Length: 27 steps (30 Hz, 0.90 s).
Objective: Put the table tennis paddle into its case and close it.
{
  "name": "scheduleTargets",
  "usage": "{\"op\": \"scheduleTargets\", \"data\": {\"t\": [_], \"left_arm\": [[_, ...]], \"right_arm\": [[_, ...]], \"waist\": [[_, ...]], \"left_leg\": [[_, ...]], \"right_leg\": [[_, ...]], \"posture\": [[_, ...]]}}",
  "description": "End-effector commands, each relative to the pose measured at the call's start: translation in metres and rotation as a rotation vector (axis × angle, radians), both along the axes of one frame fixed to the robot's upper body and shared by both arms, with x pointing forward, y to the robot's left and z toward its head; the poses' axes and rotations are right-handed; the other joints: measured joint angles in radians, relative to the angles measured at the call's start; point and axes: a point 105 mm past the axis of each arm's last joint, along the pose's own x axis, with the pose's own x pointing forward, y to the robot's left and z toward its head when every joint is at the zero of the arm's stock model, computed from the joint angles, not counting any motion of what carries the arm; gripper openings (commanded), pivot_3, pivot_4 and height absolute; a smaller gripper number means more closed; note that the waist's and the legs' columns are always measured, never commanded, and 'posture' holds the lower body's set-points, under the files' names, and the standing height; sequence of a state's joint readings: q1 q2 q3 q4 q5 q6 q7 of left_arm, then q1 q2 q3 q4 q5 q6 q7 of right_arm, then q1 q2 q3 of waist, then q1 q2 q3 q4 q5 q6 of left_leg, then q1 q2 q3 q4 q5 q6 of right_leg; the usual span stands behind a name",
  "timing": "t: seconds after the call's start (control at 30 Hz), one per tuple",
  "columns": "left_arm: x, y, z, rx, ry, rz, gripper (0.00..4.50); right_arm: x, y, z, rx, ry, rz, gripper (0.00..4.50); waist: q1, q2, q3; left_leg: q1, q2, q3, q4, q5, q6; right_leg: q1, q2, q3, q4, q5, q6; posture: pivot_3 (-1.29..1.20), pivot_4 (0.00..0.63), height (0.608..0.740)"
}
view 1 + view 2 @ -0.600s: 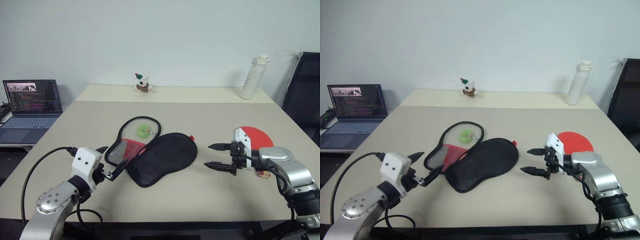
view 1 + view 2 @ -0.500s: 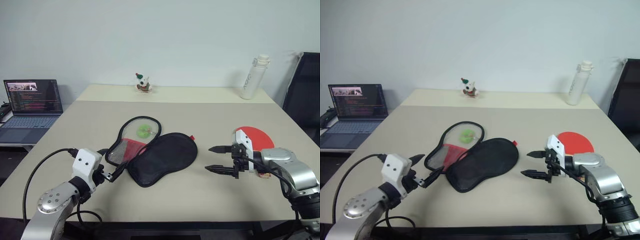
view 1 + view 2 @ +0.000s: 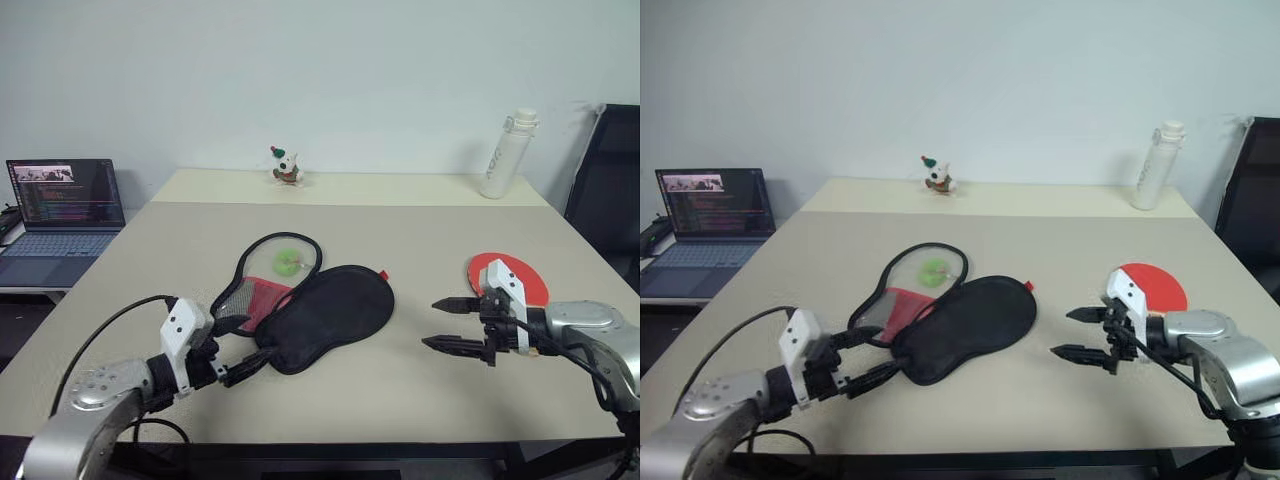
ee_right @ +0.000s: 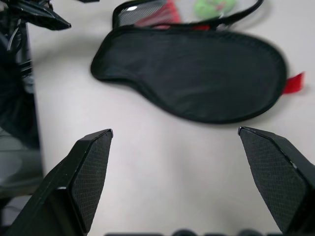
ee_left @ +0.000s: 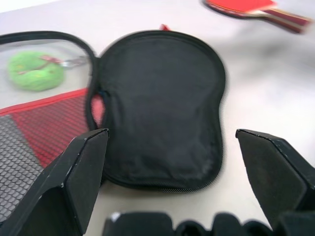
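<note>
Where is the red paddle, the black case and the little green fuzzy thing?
paddle (image 3: 503, 272), left eye view, red round face.
case (image 3: 330, 310), left eye view, black side.
green fuzzy charm (image 5: 34, 77), left wrist view, its middle.

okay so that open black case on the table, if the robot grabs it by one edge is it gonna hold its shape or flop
The case will probably flop: it looks like thin soft fabric lying flat, with a mesh flap folded open beside it. It seems light, so a push may slide it across the smooth table. The green charm would likely dangle.

Case (image 5: 157, 108) laid open on the surface (image 5: 261, 93), framed between wide-spread jaws.
Its black half is seen ahead, red mesh and green charm (image 5: 34, 73) beside it; the table tennis paddle (image 5: 251, 9) is glimpsed beyond.
</note>
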<state>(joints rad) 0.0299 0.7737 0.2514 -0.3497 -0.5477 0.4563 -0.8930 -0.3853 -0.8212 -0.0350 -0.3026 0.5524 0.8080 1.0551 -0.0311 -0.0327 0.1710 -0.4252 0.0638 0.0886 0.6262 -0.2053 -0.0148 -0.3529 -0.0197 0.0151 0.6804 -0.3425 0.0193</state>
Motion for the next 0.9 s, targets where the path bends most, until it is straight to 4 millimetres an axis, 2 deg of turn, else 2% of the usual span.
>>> {"op": "scheduleTargets", "data": {"t": [0.03, 0.17, 0.33, 0.47, 0.63, 0.77, 0.9], "left_arm": [[-0.005, -0.003, 0.004, 0.060, -0.015, -0.085, 4.50], [0.004, -0.011, -0.001, 0.088, -0.025, -0.125, 4.50], [0.013, -0.019, -0.020, 0.122, -0.003, -0.181, 4.50], [0.024, -0.027, -0.032, 0.195, -0.030, -0.240, 4.50], [0.032, -0.036, -0.041, 0.205, -0.025, -0.294, 4.50], [0.026, -0.049, -0.049, 0.225, -0.007, -0.408, 4.50], [0.018, -0.051, -0.054, 0.251, 0.024, -0.472, 4.50]], "right_arm": [[-0.011, 0.008, 0.011, 0.015, -0.015, 0.016, 4.49], [-0.015, 0.010, 0.002, 0.004, 0.008, -0.010, 4.49], [-0.012, 0.011, -0.007, 0.005, -0.014, -0.050, 4.49], [-0.005, 0.010, -0.010, 0.011, -0.034, -0.058, 4.49], [-0.004, 0.010, -0.013, 0.017, -0.049, -0.059, 4.49], [-0.005, 0.013, -0.011, 0.035, -0.062, -0.052, 4.49], [-0.007, 0.017, -0.006, 0.044, -0.069, -0.041, 4.49]], "waist": [[0.001, 0.000, 0.000], [0.003, 0.000, 0.000], [0.004, -0.001, 0.000], [0.002, -0.001, 0.000], [0.003, -0.001, 0.000], [0.001, -0.001, 0.000], [0.001, -0.001, 0.000]], "left_leg": [[0.000, 0.000, 0.000, 0.000, 0.000, 0.000], [0.000, 0.000, 0.000, 0.000, 0.000, 0.000], [0.000, 0.000, 0.000, 0.000, 0.000, 0.000], [-0.001, 0.000, 0.000, 0.000, 0.000, 0.000], [-0.001, 0.000, 0.000, 0.000, 0.000, 0.000], [-0.001, 0.000, 0.000, 0.001, 0.000, 0.000], [-0.001, 0.000, 0.000, 0.001, 0.000, 0.000]], "right_leg": [[0.000, 0.000, 0.000, 0.000, 0.000, 0.000], [0.000, 0.000, 0.000, 0.000, 0.000, 0.000], [0.000, 0.000, 0.000, 0.000, 0.000, 0.000], [-0.001, 0.001, 0.000, 0.000, 0.000, 0.000], [-0.001, 0.000, 0.000, 0.000, 0.000, 0.000], [-0.001, 0.001, 0.000, 0.000, 0.000, 0.000], [-0.001, 0.001, 0.000, 0.000, 0.000, 0.000]], "posture": [[0.00, 0.150, 0.740], [0.00, 0.150, 0.740], [0.00, 0.150, 0.740], [0.00, 0.150, 0.740], [0.00, 0.150, 0.740], [0.00, 0.150, 0.740], [0.00, 0.150, 0.740]]}}
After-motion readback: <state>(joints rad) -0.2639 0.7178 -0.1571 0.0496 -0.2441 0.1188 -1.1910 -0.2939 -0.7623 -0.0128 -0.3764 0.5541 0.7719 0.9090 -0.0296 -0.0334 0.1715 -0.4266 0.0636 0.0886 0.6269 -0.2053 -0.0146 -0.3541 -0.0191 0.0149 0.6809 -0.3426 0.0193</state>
